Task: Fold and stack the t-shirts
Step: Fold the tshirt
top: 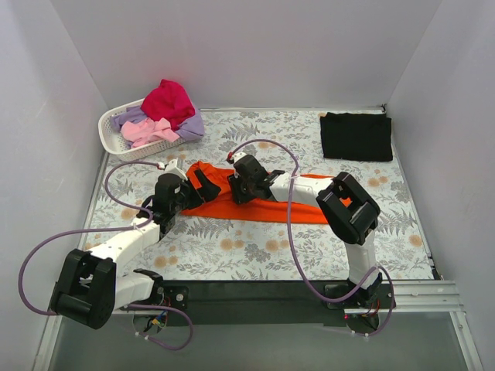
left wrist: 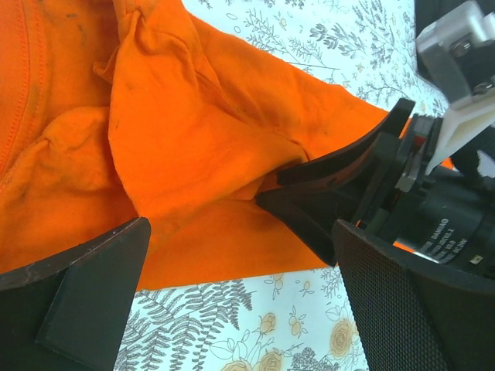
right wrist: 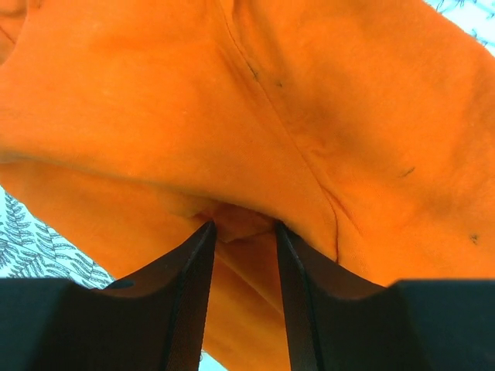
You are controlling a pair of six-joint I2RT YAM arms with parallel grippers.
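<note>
The bright orange t-shirt (top: 267,207) lies crumpled across the middle of the table. It fills the left wrist view (left wrist: 193,131) and the right wrist view (right wrist: 255,100). My right gripper (top: 238,188) is closing on a raised fold of the shirt near its left part (right wrist: 244,228). Its black fingers (left wrist: 340,182) also show in the left wrist view, still apart at the cloth. My left gripper (top: 203,184) is open and empty, jaws wide apart, over the shirt's near left edge (left wrist: 241,255). A black t-shirt (top: 356,136) lies folded at the back right.
A white slotted basket (top: 112,137) stands at the back left, holding the magenta (top: 168,100), pink (top: 147,131) and lavender (top: 191,126) shirts. The grey floral table cloth (top: 255,255) covers the table. White walls close in the left, back and right.
</note>
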